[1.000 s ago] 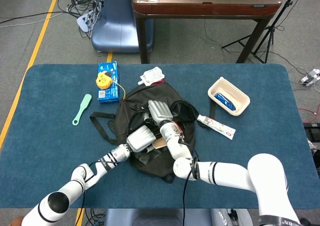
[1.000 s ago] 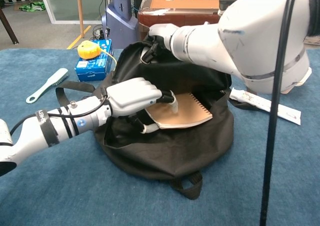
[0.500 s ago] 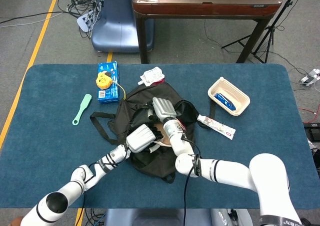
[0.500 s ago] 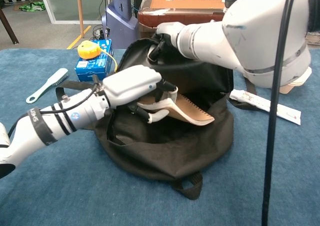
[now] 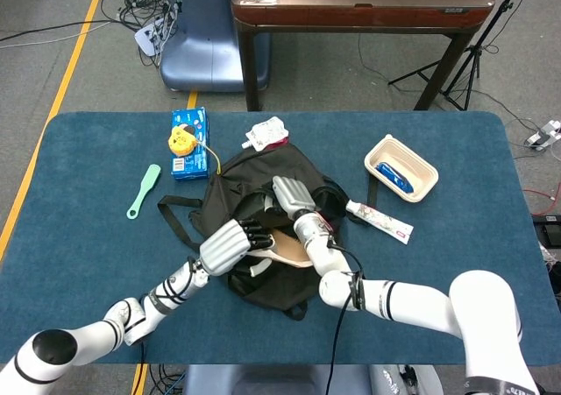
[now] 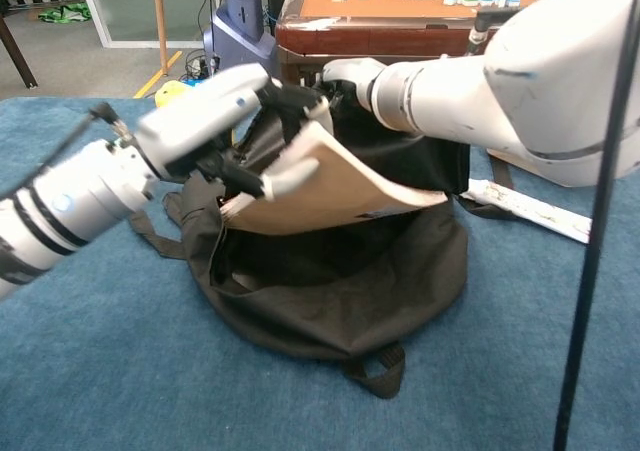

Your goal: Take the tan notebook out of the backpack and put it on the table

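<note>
The black backpack (image 5: 235, 183) (image 6: 340, 301) lies open in the middle of the blue table. My left hand (image 5: 228, 243) (image 6: 212, 123) grips the tan notebook (image 5: 287, 247) (image 6: 335, 183) by its near edge. The notebook is raised and tilted above the bag's opening, with its far end still over the bag. My right hand (image 5: 290, 195) (image 6: 348, 75) holds the upper rim of the backpack behind the notebook, keeping the mouth up.
A blue box with a yellow tape measure (image 5: 188, 141) and a green brush (image 5: 144, 190) lie left of the bag. A white packet (image 5: 266, 133) sits behind it. A tan tray (image 5: 419, 185) and a long wrapper (image 5: 379, 221) lie to the right.
My left hand has lifted the notebook from deep inside the bag up over the opening and pulled it leftward. The right hand has kept its hold on the rim.
</note>
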Robot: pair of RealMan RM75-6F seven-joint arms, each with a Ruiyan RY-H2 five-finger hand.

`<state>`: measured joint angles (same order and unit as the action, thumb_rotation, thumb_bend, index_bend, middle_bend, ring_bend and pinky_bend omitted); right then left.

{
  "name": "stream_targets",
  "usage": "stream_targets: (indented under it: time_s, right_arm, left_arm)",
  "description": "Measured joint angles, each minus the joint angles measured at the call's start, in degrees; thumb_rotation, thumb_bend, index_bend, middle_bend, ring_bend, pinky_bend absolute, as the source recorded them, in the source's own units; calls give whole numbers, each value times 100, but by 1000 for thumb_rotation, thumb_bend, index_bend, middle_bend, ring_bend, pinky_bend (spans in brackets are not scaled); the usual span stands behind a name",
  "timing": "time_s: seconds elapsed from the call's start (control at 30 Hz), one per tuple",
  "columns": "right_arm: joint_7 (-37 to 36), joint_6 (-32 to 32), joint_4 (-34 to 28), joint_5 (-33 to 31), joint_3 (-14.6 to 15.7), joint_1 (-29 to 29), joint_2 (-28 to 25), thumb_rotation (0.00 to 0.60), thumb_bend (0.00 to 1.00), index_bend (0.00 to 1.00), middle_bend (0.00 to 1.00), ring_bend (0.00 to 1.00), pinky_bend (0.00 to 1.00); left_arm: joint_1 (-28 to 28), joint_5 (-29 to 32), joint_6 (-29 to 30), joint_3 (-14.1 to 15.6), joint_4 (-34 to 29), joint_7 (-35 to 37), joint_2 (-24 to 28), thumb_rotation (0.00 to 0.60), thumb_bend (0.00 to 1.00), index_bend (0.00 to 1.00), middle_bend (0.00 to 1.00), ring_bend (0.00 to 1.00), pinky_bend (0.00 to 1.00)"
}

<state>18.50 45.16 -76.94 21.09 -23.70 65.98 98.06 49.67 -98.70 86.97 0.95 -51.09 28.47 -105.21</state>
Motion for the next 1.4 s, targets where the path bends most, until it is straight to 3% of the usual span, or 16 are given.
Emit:
stream_targets:
  time_s: [0.3,0.4,0.6,0.67,0.73,0.87,1.17,1.4]
  right_arm:
    - [-375,5,-542,804,236,-407,-260,600,994,695,533,277,276]
    - [-508,-29,-822,1144,360,-569,-400,600,860,663,490,276,255]
    - [-687,-182,-1531,1933,699,-872,-800,600,500,271,292,176,184]
    - [-698,-207,-1784,2196,844,-964,-962,600,380,70,165,110,151]
    - [-691,-226,-2074,2453,1025,-1068,-1183,600,297,0,62,57,128]
    - [-750,-198,-2543,2899,1266,-1301,-1556,600,227,0,0,1,105]
    - [-1297,366,-3188,4046,1487,-2002,-2259,600,226,0,0,0,105]
    - [-1863,902,-3546,4778,1629,-2607,-3015,600,226,0,0,0,105]
  left_arm:
    - [-514,168,377,-175,-2204,-291,1555,600,434,633,626,535,449]
    - [-716,219,498,-238,-2752,-378,2030,600,434,629,626,535,449]
    - [-1093,359,637,-379,-3374,-546,2716,600,434,627,626,535,449]
    - [-1205,424,671,-440,-3456,-583,2856,600,434,626,626,535,449]
    - [-1314,489,696,-495,-3514,-620,2986,600,434,625,625,535,449]
    - [-1471,596,702,-584,-3543,-662,3162,600,434,624,626,535,449]
    - [-1628,855,584,-879,-3358,-757,3387,600,434,621,626,534,449]
    - [-1580,1093,246,-1074,-2852,-971,3319,600,434,620,625,533,449]
